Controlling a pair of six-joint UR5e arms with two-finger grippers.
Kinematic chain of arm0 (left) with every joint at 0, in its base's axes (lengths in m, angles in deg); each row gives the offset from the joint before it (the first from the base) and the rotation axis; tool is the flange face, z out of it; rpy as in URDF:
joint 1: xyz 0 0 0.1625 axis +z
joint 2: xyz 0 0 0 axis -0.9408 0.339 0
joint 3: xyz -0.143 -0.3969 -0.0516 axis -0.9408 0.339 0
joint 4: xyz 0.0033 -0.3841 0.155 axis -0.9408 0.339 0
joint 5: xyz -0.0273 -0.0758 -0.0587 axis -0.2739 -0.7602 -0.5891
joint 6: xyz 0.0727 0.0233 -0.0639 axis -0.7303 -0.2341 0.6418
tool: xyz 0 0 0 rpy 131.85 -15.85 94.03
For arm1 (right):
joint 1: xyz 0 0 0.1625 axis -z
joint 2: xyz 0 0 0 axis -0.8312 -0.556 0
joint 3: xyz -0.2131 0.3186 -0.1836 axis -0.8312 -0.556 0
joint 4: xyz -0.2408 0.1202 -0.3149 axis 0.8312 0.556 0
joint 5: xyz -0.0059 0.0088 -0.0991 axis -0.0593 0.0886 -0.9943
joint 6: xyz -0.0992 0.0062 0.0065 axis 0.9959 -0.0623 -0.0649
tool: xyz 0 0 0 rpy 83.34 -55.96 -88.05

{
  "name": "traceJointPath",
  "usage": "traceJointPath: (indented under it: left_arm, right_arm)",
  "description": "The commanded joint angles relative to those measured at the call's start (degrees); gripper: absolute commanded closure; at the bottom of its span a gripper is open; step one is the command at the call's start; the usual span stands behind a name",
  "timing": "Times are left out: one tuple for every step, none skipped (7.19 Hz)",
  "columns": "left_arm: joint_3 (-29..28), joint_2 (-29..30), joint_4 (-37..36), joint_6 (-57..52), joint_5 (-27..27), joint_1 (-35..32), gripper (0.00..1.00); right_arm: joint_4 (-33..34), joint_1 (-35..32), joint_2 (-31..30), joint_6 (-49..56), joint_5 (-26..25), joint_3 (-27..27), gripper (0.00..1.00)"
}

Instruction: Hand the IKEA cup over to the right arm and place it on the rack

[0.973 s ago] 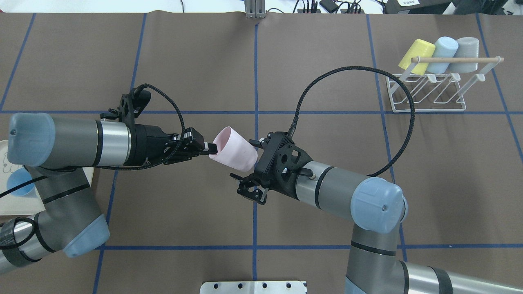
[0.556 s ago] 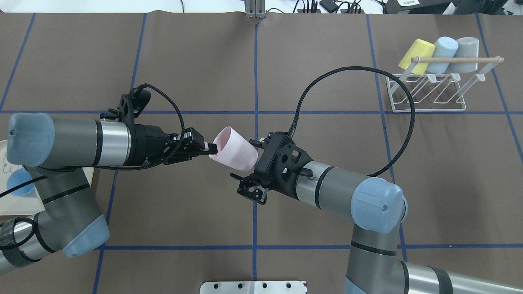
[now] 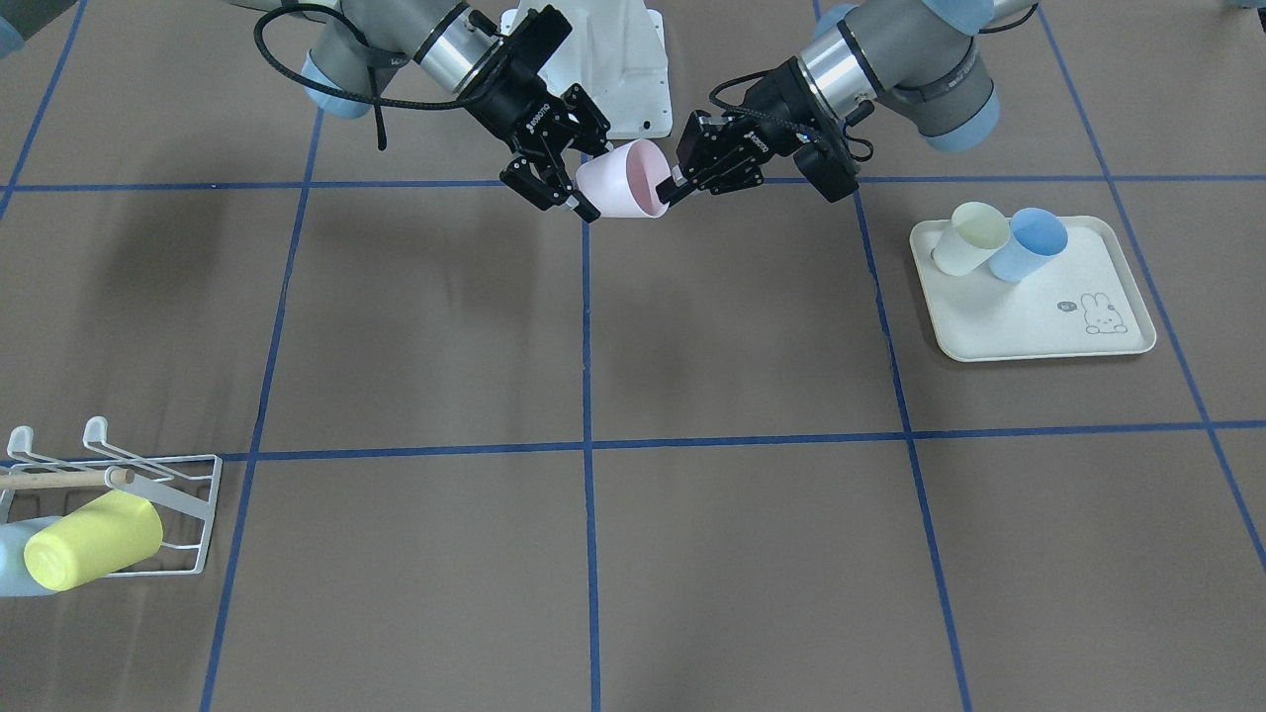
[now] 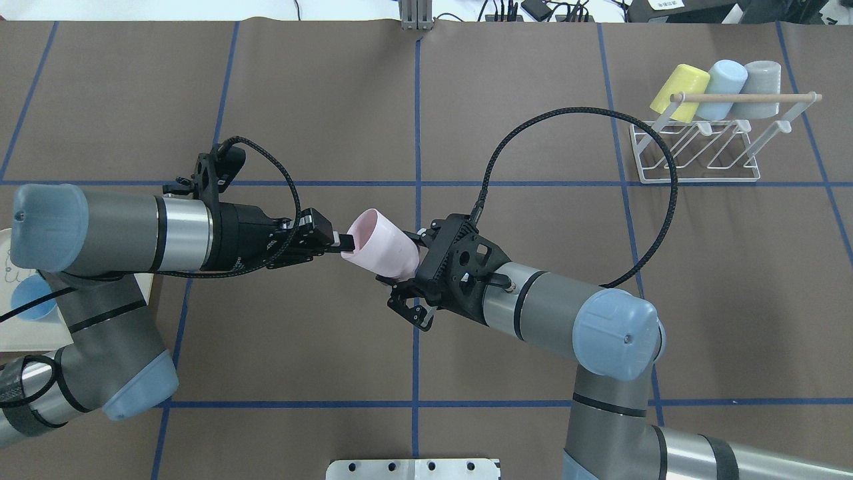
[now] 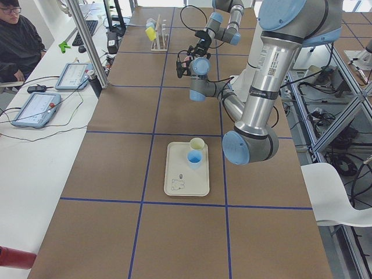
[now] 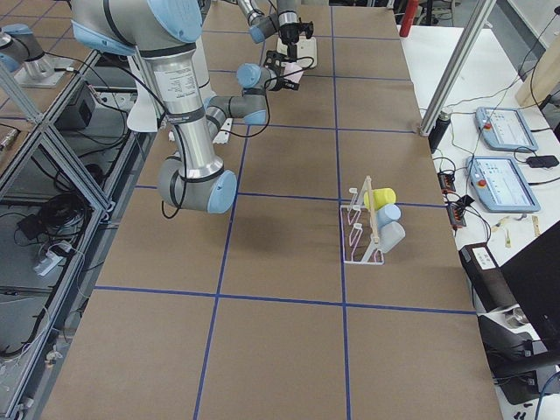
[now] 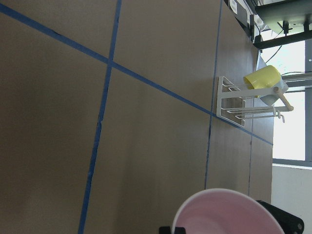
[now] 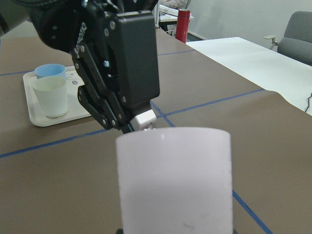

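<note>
Left gripper (image 4: 345, 243): jaws nearly closed, pinching the rim of the pink cup (image 4: 383, 248). Right gripper (image 4: 400, 257): jaws spread wide, one finger on each side of the cup's closed end. The cup wall filled the lower middle of the right wrist view, so I could not tell whether the pads pressed on it.

The cup hung in the air at the centre of the overhead frame, just left of the middle blue tape line (image 4: 417, 120). Its long axis lay close to level and ran from upper left to lower right. The mouth faced the left gripper and the base faced the right gripper.

Outward: a stretch of brown table (image 4: 533, 80) separated the cup from the rack (image 4: 700, 180). The rack stood at upper right, well apart from the cup and near the table's far edge. The black cable loop (image 4: 573, 112) arched toward it, its far bend crossing the rack's left corner in that view. A yellow cup (image 4: 678, 90), a light-blue cup (image 4: 723, 83) and a grey cup (image 4: 761, 79) lay side by side behind the wooden dowel (image 4: 746, 97).

In the front-facing view the tray (image 3: 1029, 331) sat at middle right. It carried a pale cup (image 3: 967, 237) and a blue cup (image 3: 1029, 244), which were touching.
</note>
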Motion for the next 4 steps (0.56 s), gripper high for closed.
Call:
traceJointPath:
  left_arm:
    - [0.3,0.08,-0.02,-0.93,-0.09,0.02,0.01]
    - [0.31,-0.01,0.07,-2.86,-0.35,-0.07,0.0]
    - [0.31,-0.1,-0.02,-3.05,-0.44,-0.16,0.0]
    - [0.31,-0.62,-0.19,-4.27,-0.53,-0.77,0.0]
  right_arm:
    - [0.0,-0.13,0.04,0.0,-0.02,0.07,0.62]
    - [0.0,-0.13,0.04,0.0,-0.02,0.07,0.62]
    - [0.0,-0.13,-0.05,0.0,-0.02,0.07,0.62]
    - [0.0,-0.22,-0.05,0.0,-0.02,0.07,0.62]
